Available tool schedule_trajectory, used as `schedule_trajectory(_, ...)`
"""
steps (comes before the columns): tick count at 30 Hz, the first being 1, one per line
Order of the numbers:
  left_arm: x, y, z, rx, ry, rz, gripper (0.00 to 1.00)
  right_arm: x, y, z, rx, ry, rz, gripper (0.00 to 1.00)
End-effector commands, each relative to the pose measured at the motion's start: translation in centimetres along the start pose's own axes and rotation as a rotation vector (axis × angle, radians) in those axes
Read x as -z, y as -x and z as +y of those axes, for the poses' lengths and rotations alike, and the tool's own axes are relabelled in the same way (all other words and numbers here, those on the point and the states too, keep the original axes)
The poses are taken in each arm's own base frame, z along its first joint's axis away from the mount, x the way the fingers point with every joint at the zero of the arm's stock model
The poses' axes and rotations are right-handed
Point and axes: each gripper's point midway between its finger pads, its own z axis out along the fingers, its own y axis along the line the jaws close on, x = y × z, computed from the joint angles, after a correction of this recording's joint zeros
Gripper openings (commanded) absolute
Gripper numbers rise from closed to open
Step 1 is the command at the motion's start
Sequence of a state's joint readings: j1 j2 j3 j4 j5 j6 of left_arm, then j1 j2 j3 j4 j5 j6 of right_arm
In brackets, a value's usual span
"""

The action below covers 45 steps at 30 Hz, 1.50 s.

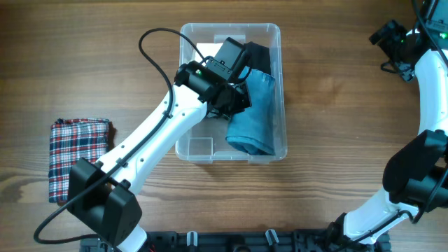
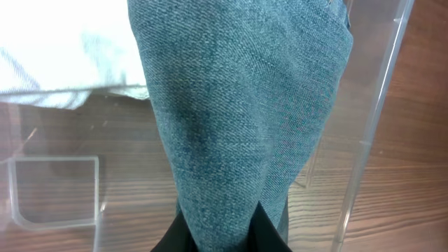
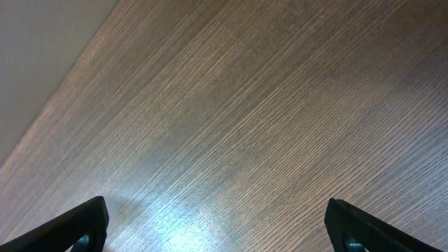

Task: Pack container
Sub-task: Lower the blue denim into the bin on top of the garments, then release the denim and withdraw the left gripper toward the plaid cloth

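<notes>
The packing is judged to be partly done. The large rectangular clear plastic tub (image 1: 197, 145) is set near the middle of the wooden worktop (image 1: 336, 105), towards its far edge. A folded blue denim cloth (image 1: 257, 112) is laid along the right side of the tub, and a dark garment (image 1: 260, 56) is seen behind it at the far right corner. A white patch (image 1: 206, 50) is seen on the far left of the floor; whether it is a label or fabric cannot be told. The near left part of the floor, with its moulded notch (image 2: 52, 189), is bare. A folded red, white and blue checked cloth (image 1: 79, 157) lies on the worktop well to the left of the tub, so at least this piece is judged to be left to pack. The denim cloth has not yet been let go.

The left arm (image 1: 154, 133) is stretched diagonally from the near left edge, its wrist bent down inside the tub. The left tool (image 1: 236, 98) is closed almost fully on the denim cloth, which is pinched between the black fingers (image 2: 269, 234).

The right arm (image 1: 427, 105) is held at the far right, clear of the tub. The right tool (image 3: 217, 227) is spread wide over bare worktop, and nothing is held in it.
</notes>
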<state>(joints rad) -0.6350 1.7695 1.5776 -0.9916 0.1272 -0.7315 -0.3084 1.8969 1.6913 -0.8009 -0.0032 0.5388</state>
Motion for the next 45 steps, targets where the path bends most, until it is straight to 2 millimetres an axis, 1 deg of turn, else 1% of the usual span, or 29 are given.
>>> schedule_trajectory(1,-0.4,-0.7,-0.7,-0.084,-0.017,0.029,0.08,-0.3,-0.2,0.2,-0.010,0.004,0.008,1.00)
schedule_trajectory(3,-0.4,-0.6,-0.8,-0.086,-0.021,0.025,0.04,-0.3,-0.2,0.2,-0.011,0.004,0.008,1.00)
schedule_trajectory(4,-0.4,-0.6,-0.8,-0.086,-0.021,0.025,0.04,-0.3,-0.2,0.2,-0.010,0.004,0.008,1.00)
schedule_trajectory(5,-0.4,-0.6,-0.8,-0.085,-0.021,0.025,0.07,-0.3,-0.2,0.2,-0.011,0.004,0.008,1.00)
schedule_trajectory(9,0.3,0.1,-1.6,-0.093,-0.059,-0.014,0.06,-0.3,-0.2,0.2,-0.010,0.004,0.008,1.00)
schedule_trajectory(13,3.1,1.5,-3.7,-0.112,-0.158,-0.111,0.06,-0.3,-0.2,0.2,-0.010,0.004,0.008,1.00)
schedule_trajectory(15,5.2,2.2,-4.8,-0.123,-0.217,-0.173,0.05,-0.3,-0.2,0.2,-0.011,0.004,0.008,1.00)
schedule_trajectory(18,7.4,3.3,-5.0,-0.117,-0.258,-0.235,0.06,-0.3,-0.2,0.2,-0.010,0.004,0.008,1.00)
schedule_trajectory(20,8.1,4.2,-4.5,-0.099,-0.265,-0.263,0.06,-0.3,-0.2,0.2,-0.011,0.004,0.008,1.00)
schedule_trajectory(25,8.8,6.6,-2.9,-0.049,-0.259,-0.308,0.06,-0.3,-0.2,0.2,-0.010,0.004,0.008,1.00)
schedule_trajectory(29,9.6,9.0,-1.8,-0.011,-0.273,-0.372,0.05,-0.3,-0.2,0.2,-0.011,0.004,0.008,1.00)
schedule_trajectory(32,10.4,10.5,-1.7,0.000,-0.294,-0.420,0.04,-0.3,-0.2,0.2,-0.011,0.004,0.008,1.00)
schedule_trajectory(36,11.4,11.9,-2.4,-0.007,-0.334,-0.484,0.05,-0.3,-0.2,0.2,-0.010,0.004,0.008,1.00)
schedule_trajectory(38,11.6,12.6,-2.3,-0.001,-0.324,-0.519,0.05,-0.3,-0.2,0.2,-0.010,0.004,0.008,1.00)
schedule_trajectory(40,11.4,13.2,-1.8,0.011,-0.293,-0.544,0.05,-0.3,-0.2,0.2,-0.010,0.004,0.008,1.00)
schedule_trajectory(45,8.8,14.6,-2.1,-0.076,-0.264,-0.559,0.08,-0.3,-0.2,0.2,-0.011,0.004,0.008,1.00)
